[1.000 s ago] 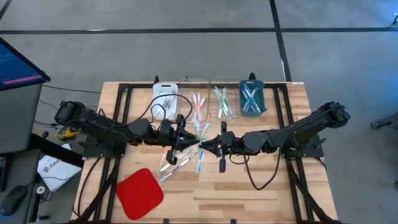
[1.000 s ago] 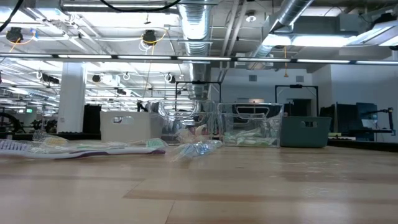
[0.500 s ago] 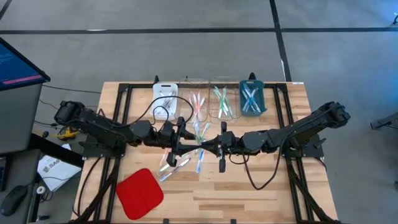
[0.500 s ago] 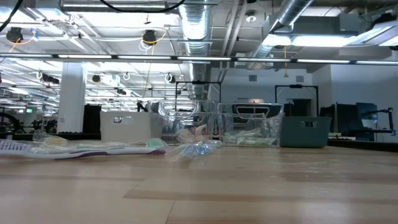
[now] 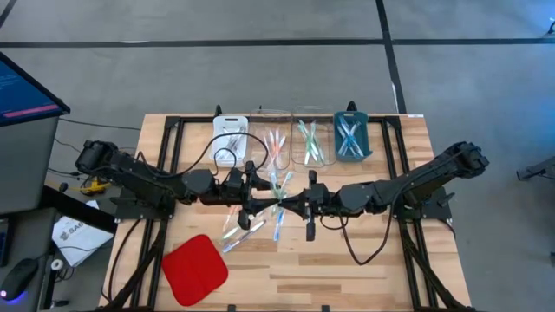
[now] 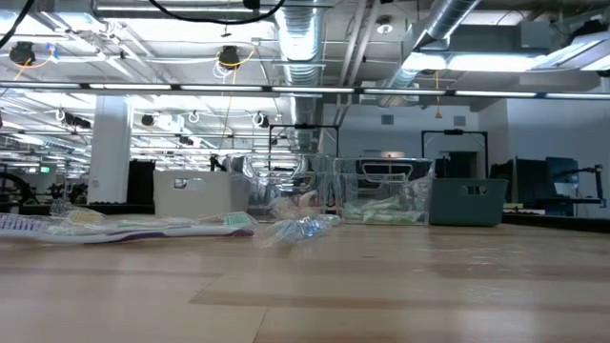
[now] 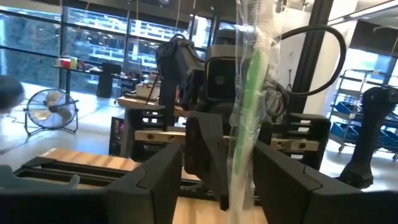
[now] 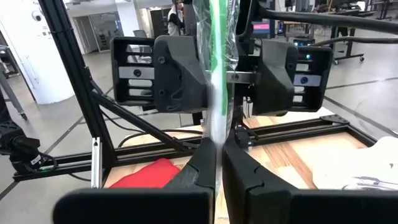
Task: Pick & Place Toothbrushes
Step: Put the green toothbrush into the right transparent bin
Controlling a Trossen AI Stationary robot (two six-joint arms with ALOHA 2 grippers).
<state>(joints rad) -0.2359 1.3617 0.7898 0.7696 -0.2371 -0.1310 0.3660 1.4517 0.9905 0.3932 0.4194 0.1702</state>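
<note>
A green toothbrush (image 8: 217,50) in a clear wrapper stands upright above the table's middle, between the two grippers, which face each other. My right gripper (image 8: 219,149) is shut on it. My left gripper (image 7: 219,155) is open; its fingers stand on either side of the toothbrush (image 7: 245,93) without touching it. In the high view the left gripper (image 5: 269,202) and the right gripper (image 5: 285,204) nearly meet. More toothbrushes (image 5: 251,227) lie loose on the wooden table below them. The low view shows loose toothbrushes (image 6: 143,226) on the table and no gripper. My right gripper pinches the wrapped toothbrush's lower part (image 8: 217,127) between its two fingers. The fingers come level from the table's right side and lie across the brush. The brush stands upright above the fingers, lifted clear of the table.
Along the far edge stand a white tray (image 5: 230,139), two clear trays (image 5: 270,117) (image 5: 309,114) with brushes and a teal bin (image 5: 351,137). A red square pad (image 5: 195,269) lies at the near left. Black frame rails (image 5: 169,173) run along both sides.
My left gripper has opened and let go of the green toothbrush; its fingers now stand spread on either side of it. The toothbrush has stayed upright in my right gripper, which has kept still.
</note>
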